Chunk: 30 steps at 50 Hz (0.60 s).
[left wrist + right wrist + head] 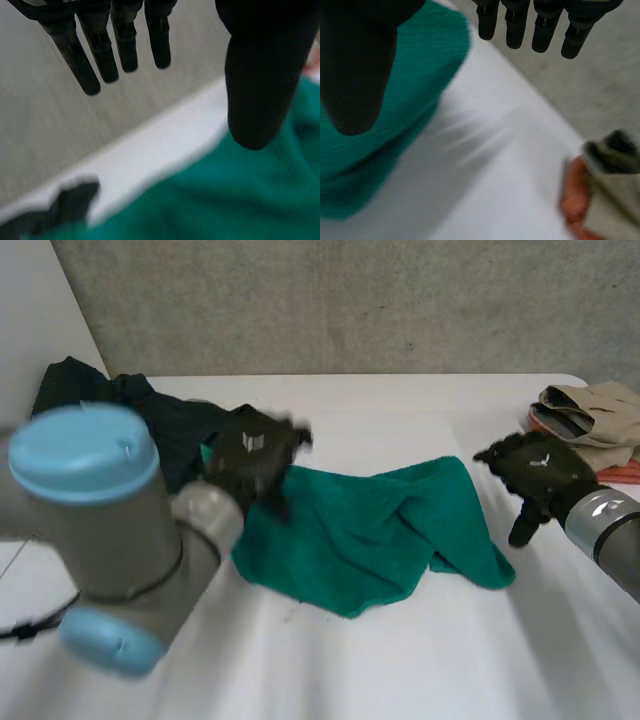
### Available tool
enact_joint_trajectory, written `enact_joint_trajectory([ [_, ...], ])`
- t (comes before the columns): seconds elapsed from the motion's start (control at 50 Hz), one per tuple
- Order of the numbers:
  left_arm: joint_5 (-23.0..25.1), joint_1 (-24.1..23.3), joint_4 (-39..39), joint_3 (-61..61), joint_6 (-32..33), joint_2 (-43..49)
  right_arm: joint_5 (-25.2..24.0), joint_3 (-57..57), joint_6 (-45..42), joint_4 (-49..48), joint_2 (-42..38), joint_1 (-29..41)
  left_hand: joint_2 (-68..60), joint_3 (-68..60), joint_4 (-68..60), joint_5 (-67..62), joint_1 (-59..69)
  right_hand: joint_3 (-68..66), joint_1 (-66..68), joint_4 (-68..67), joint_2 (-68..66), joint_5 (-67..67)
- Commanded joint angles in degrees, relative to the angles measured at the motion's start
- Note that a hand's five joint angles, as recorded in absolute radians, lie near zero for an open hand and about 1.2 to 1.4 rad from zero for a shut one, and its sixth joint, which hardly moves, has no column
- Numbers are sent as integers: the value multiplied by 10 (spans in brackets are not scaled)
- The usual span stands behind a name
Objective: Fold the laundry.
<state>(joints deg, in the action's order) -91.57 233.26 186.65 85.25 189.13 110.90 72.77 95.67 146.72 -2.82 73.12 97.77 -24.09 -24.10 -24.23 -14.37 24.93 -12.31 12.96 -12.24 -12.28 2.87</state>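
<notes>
One green terry towel [380, 530], soft and crumpled, lies at the middle of the smooth white surface [400, 670]. Left hand [255, 455] hovers over its left edge, fingers straight and spread, grasping nothing. Right hand [540, 475] is likewise released, just beside the towel's right corner. One dark garment heap [150, 415] lies far left, and one beige folded pile [595, 415] far right.

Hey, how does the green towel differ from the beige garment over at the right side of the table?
The green towel is teal; the beige garment is pale tan. The green towel lies rumpled and spread out mid-table; the beige garment looks folded compactly near the table's right edge. The green towel lies directly on the table; the beige garment sits on an orange cloth. Both are soft fabric.
</notes>
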Motion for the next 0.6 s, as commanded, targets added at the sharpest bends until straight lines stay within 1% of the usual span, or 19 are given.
enact_joint_trajectory([
  [0.02, 4, -17, 17, 114, 43, 12, -5, -3, -6, 91, 5, -2, -105, -105, -104, -102, 97, -124, 117, -125, -124, 118],
  [0.06, 6, -20, 36, 119, 46, 25, -5, 11, -10, 88, 5, -4, -105, -105, -104, -102, 97, -164, 158, -165, -165, 159],
  [0.16, 20, -28, 85, 113, 55, 74, -5, 42, -18, 70, 4, -3, -105, -105, -104, -102, 97, -161, 155, -162, -161, 155],
  [0.22, 28, -28, 101, 99, 64, 97, -5, 65, -18, 40, 4, -3, -115, -115, -114, -112, 107, -156, 150, -157, -156, 150],
  [0.32, 31, -28, 103, 72, 90, 135, -4, 92, -15, -5, 3, -3, -124, -124, -122, -121, 115, -144, 138, -145, -145, 139],
  [0.44, 32, -27, 102, 44, 113, 166, -4, 99, -8, -22, -2, -3, -161, -161, -159, -158, 152, -122, 116, -123, -123, 117],
  [0.52, 32, -26, 98, 33, 114, 172, -4, 100, -8, -41, -14, -1, -296, -296, -295, -294, 288, -134, 128, -135, -134, 128],
  [0.54, 32, -25, 98, 31, 114, 175, -3, 100, -8, -46, -18, -1, -395, -395, -394, -392, 387, -139, 133, -140, -139, 134],
  [0.6, 32, -25, 98, 26, 114, 178, -3, 98, -8, -57, -29, 0, -534, -534, -532, -531, 525, -146, 139, -147, -146, 140],
])
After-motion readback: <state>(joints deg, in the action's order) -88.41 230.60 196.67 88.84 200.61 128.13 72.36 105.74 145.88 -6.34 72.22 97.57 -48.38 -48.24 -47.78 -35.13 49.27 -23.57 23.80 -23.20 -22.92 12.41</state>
